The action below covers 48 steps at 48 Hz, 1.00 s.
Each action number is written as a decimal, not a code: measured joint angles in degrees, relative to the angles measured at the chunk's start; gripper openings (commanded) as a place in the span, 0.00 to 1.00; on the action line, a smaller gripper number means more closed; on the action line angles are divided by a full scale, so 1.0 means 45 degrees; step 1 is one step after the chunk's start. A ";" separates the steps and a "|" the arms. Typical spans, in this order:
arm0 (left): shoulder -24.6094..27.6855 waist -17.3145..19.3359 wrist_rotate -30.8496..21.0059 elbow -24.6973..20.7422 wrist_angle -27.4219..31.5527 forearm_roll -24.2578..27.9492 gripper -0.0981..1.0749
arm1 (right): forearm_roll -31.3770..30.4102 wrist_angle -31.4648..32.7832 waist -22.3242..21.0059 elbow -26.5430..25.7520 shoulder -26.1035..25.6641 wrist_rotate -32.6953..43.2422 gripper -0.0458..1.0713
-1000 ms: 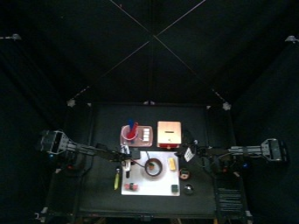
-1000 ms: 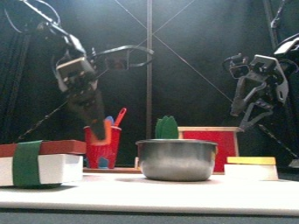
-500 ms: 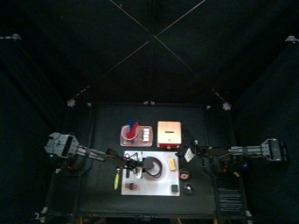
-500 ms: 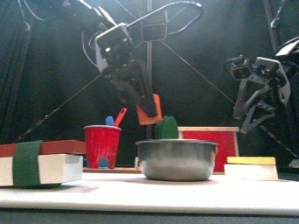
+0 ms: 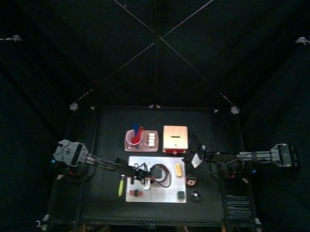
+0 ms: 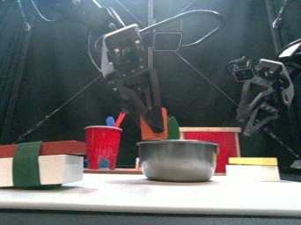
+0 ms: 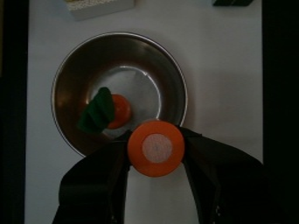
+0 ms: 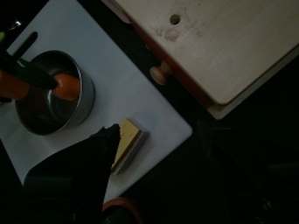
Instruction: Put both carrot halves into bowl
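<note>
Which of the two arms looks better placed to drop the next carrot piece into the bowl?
The left. Its gripper already holds a carrot half right above the bowl, where the other half lies. The right gripper hangs off to the side, carrying nothing.

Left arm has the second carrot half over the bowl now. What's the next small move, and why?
Probably open the left gripper: its carrot half hangs above the bowl, just inside the rim, with the leafy half already inside. Nudging toward centre first would be safer.

Black table (image 5: 109,127) under a white mat (image 5: 172,197), bowl (image 6: 179,160) and red cup (image 6: 102,146) on it
</note>
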 measured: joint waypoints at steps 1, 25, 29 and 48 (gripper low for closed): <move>0.0039 0.0039 -0.0020 0.0000 0.0000 -0.0020 0.61 | -0.0020 0.0020 0.0000 0.0000 0.0020 0.0000 0.93; 0.1055 0.0293 0.0020 -0.0840 -0.0234 -0.0059 0.71 | -0.0059 0.0020 0.0039 0.0137 0.0020 -0.0020 0.93; 0.1094 0.0332 0.0000 -0.0859 -0.0156 -0.0195 0.75 | -0.0117 0.0000 0.0039 0.0156 0.0020 -0.0020 0.93; 0.1133 0.0547 0.0020 -0.0879 0.0078 -0.0566 0.82 | -0.0156 0.0020 0.0078 0.0156 -0.0039 -0.0020 0.93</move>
